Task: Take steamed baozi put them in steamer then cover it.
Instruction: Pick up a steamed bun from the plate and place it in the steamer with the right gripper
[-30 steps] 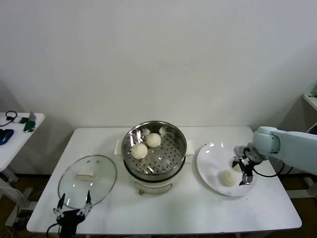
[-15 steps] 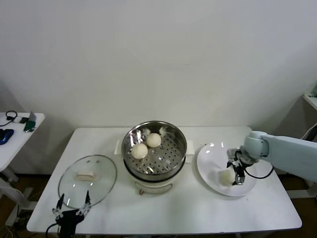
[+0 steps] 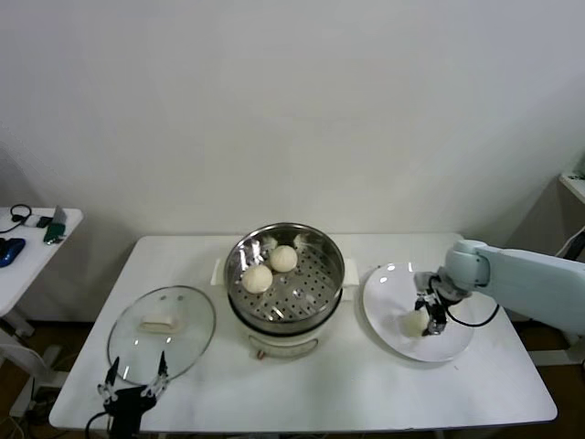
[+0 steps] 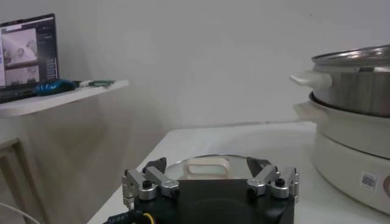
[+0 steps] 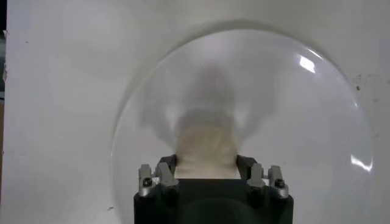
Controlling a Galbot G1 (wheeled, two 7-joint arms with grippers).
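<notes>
- Reaching over the white plate [image 3: 393, 315] at the right of the white surface [image 3: 347, 384], the right pincer [image 3: 426, 315] is down on a steamed baozi [image 3: 415, 323] — its fingers sit on either side of the bun, which shows between them in the right wrist view [image 5: 206, 149], so it is grasping the bun.
- Two more baozi, one [image 3: 258, 278] and another [image 3: 283, 258], lie touching on the perforated tray of the steamer [image 3: 320, 283], which stands uncovered at the middle of the surface on its white base.
- The cover [image 3: 161, 334] rests flat on the surface to the steamer's left, cream handle up.
- The left pincer [image 3: 135, 380] waits at the near edge of the surface just beside the cover — fingers spread apart, released, gripping nothing.
- A small side table [image 3: 27, 251] stands off to the far left.
</notes>
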